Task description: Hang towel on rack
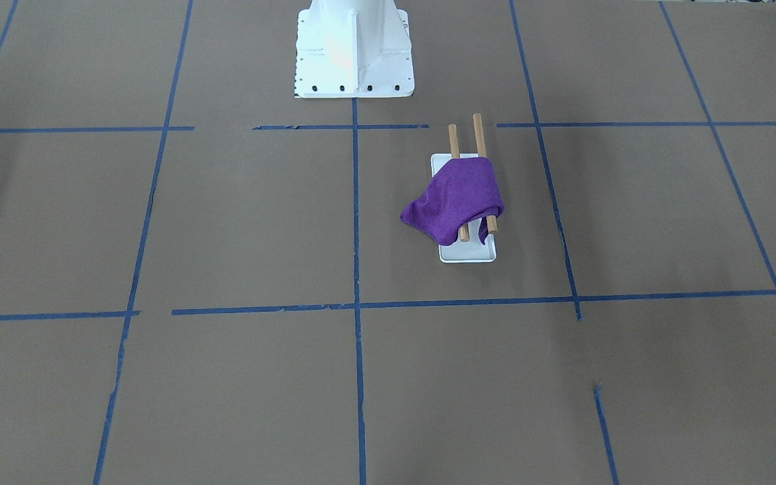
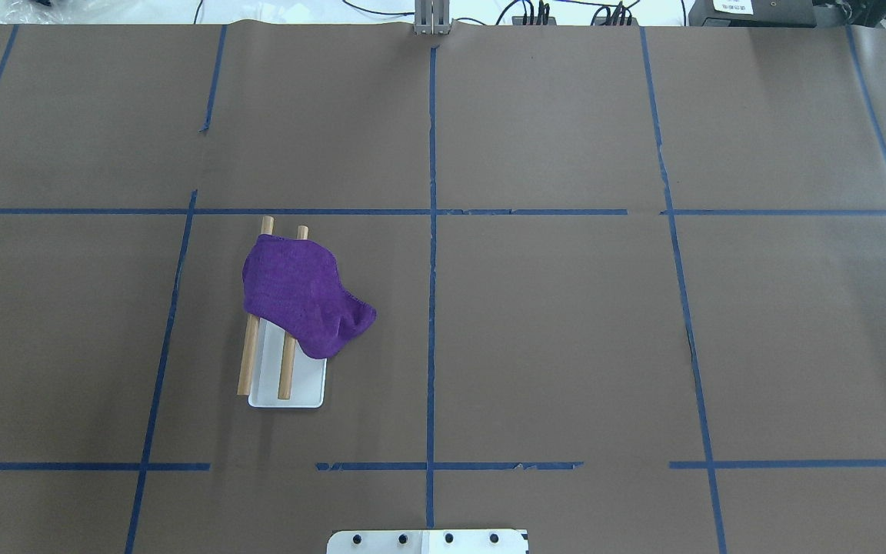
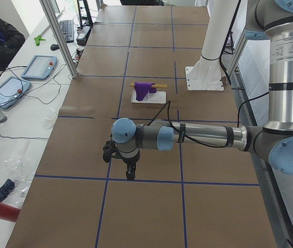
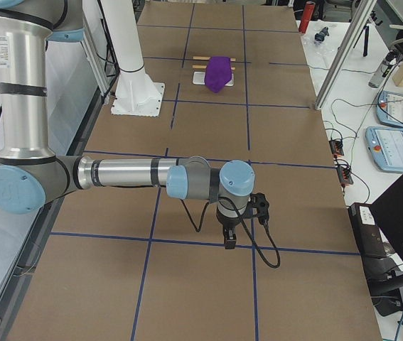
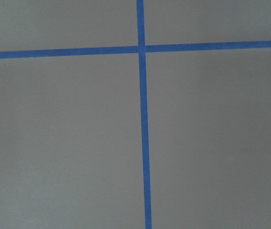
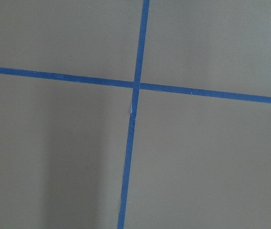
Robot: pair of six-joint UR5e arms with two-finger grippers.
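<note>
**A:** Where does the towel (image 2: 301,296) lie with respect to each pincer?

**B:** Well apart from both. It is draped across the two wooden rods (image 2: 287,369) of the rack (image 2: 306,391). The rack stands far along the worktop (image 2: 566,346) from the left pincer (image 3: 129,175), and farther again from the right pincer (image 4: 229,243).

**A:** Why draped over both rods rather than one?

**B:** Probably so that two rods share the cloth's weight and the fuzzy cloth grips the wood. The cloth is bunched, though. Its larger lobe sags off the side facing the right pincer, and that uneven hang could let it slide.

**A:** And the pincers: clenched, released, or grasping?

**B:** I cannot tell. Each appears only in a side view, pointing down above the worktop. Neither has anything visible in it. Both wrist cameras show only bare brown surface with crossing blue tape (image 5: 142,119).

**A:** Why are the arms parked so far off?

**B:** I'd judge the hanging complete, so they are kept away from the rack and cannot snag the cloth.
</note>
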